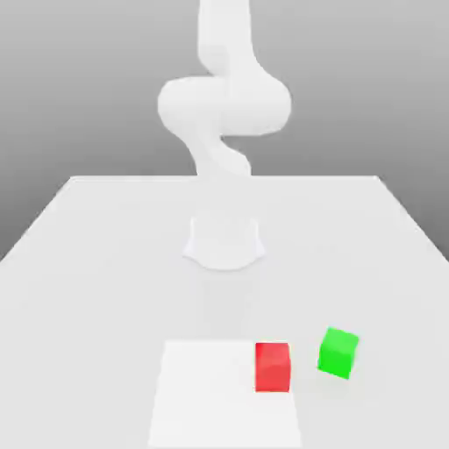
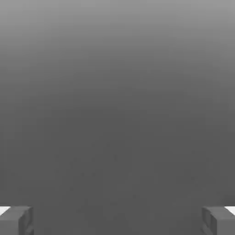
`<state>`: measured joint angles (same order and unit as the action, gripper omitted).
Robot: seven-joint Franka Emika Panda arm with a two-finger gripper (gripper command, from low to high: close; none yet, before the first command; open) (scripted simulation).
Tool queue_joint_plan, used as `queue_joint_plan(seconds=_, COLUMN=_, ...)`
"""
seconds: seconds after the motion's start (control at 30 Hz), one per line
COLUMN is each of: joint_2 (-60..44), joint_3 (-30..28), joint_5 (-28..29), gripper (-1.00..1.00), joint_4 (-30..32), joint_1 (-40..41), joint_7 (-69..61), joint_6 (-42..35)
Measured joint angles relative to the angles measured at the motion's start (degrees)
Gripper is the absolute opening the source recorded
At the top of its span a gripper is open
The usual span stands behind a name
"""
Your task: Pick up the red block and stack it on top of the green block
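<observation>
The gripper point(image 2: 117, 221) stands wide open in the hand view, its fingers point(image 2: 16, 221) well apart with nothing between them; the red block point(image 1: 273, 367) (upright, at a white patch's edge point(image 1: 219, 399)) sits apart from the tool, just beside the tilted-looking green block point(image 1: 338, 352).
</observation>
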<state>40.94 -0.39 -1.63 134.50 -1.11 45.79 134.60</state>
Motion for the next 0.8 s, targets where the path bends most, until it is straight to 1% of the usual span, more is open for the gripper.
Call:
queue_joint_plan(seconds=0.23, joint_2=-15.43, joint_3=0.32, joint_5=-3.99, gripper=0.0, joint_4=8.22, joint_1=-3.18, joint_7=0.61, joint_6=8.66)
queue_joint_plan(seconds=0.43, joint_2=-27.94, joint_3=2.42, joint_5=-4.94, gripper=0.0, joint_4=15.02, joint_1=-4.67, joint_7=2.82, joint_6=15.85)
queue_joint_plan(seconds=0.53, joint_2=-34.1, joint_3=3.63, joint_5=-3.57, gripper=0.0, joint_4=18.44, joint_1=-4.95, joint_7=5.26, joint_6=19.52)
queue_joint_plan(seconds=0.63, joint_2=-40.17, joint_3=4.37, joint_5=0.06, gripper=0.0, joint_4=21.88, joint_1=-5.25, joint_7=9.29, joint_6=23.19)
queue_joint_plan(seconds=0.8, joint_2=-50.35, joint_3=2.97, joint_5=3.7, gripper=0.0, joint_4=21.94, joint_1=-6.21, joint_7=12.35, joint_6=31.38)
